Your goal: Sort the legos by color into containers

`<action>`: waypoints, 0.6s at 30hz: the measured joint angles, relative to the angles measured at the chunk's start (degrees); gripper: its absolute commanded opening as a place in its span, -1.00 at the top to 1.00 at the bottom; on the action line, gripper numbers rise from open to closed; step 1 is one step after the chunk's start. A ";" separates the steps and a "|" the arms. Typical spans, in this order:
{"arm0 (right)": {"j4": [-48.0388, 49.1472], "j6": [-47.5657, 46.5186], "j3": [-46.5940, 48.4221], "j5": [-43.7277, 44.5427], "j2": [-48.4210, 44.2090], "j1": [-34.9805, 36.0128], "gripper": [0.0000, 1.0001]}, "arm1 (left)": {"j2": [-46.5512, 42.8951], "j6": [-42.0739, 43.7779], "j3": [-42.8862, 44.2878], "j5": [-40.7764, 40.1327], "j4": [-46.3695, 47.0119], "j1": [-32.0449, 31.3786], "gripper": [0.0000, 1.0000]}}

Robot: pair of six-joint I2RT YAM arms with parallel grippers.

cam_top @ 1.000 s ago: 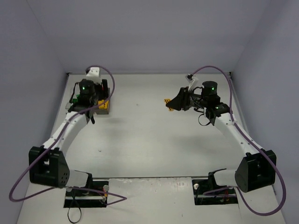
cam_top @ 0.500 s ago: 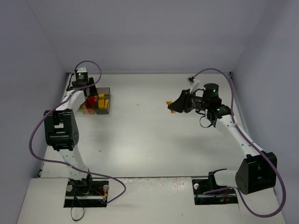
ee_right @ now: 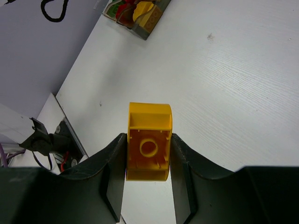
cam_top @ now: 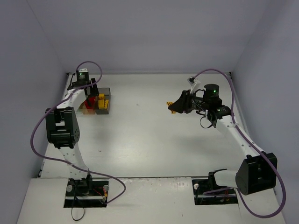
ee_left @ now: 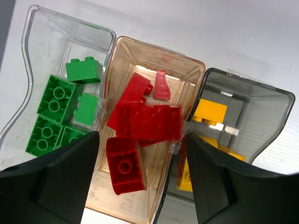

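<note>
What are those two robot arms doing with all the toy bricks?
They are sorting them by colour into three joined boxes. The left arm hangs over the boxes with its jaws open. Green bricks lie in the clear box, red bricks in the amber box, and yellow bricks in the dark box. The right arm is off to the other side, above the table, its jaws shut on one more yellow brick.

No legible text or markings
</note>
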 measured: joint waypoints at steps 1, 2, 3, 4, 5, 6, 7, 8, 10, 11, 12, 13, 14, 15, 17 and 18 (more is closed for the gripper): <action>0.00 0.00 0.00 -0.02 0.00 0.00 1.00 | 0.00 0.04 0.00 -0.07 -0.04 0.00 -0.37; 0.00 0.02 0.00 -0.02 0.00 0.00 1.00 | 0.00 0.13 0.00 -0.13 -0.09 0.00 -0.38; 0.00 0.02 0.00 -0.04 0.00 0.00 1.00 | 0.00 0.20 0.00 -0.20 -0.15 0.00 -0.38; 0.00 0.02 0.00 -0.07 0.00 0.00 1.00 | 0.00 0.22 0.00 -0.35 -0.28 0.00 -0.38; 0.00 0.02 0.00 -0.11 0.00 0.00 1.00 | 0.00 0.20 0.00 -0.35 -0.42 0.00 -0.38; -0.02 0.02 0.00 -0.20 0.00 0.00 1.00 | -0.07 0.20 0.00 -0.35 -0.55 0.00 -0.38; -0.04 0.02 0.00 -0.24 0.00 0.00 1.00 | -0.24 0.20 -0.02 -0.22 -0.72 0.00 -0.38; -0.04 0.04 0.00 -0.26 0.00 0.00 1.00 | -0.57 0.22 -0.20 0.07 -0.79 0.00 -0.38; -0.15 0.04 0.00 -0.26 -0.07 0.00 1.00 | -2.64 0.59 -1.62 1.36 -0.81 -0.24 -0.38; -0.22 0.11 0.00 -0.31 -0.15 0.00 1.00 | -4.11 0.94 -2.67 2.05 -0.68 -0.39 -0.38; -0.28 0.20 0.00 -0.39 -0.26 0.00 1.00 | -6.58 1.53 -4.46 2.99 -0.24 -0.81 -0.38; -0.33 0.26 0.00 -0.52 -0.39 0.00 1.00 | -8.98 2.40 -6.29 3.89 0.42 -1.73 -0.38; -0.35 0.44 0.00 -0.70 -0.50 0.00 1.00 | -12.11 3.54 -8.48 4.98 1.16 -3.04 -0.38; -0.35 0.61 0.00 -0.87 -0.59 0.00 1.00 | -15.50 4.83 -10.73 5.97 2.51 -4.66 -0.38; -0.35 0.92 0.00 -1.25 -0.63 0.00 1.00 | -22.47 8.04 -15.45 8.00 5.77 -9.92 -0.38; -0.33 1.11 0.00 -1.44 -0.63 0.00 1.00 | -25.86 9.73 -17.64 9.64 7.89 -13.31 -0.38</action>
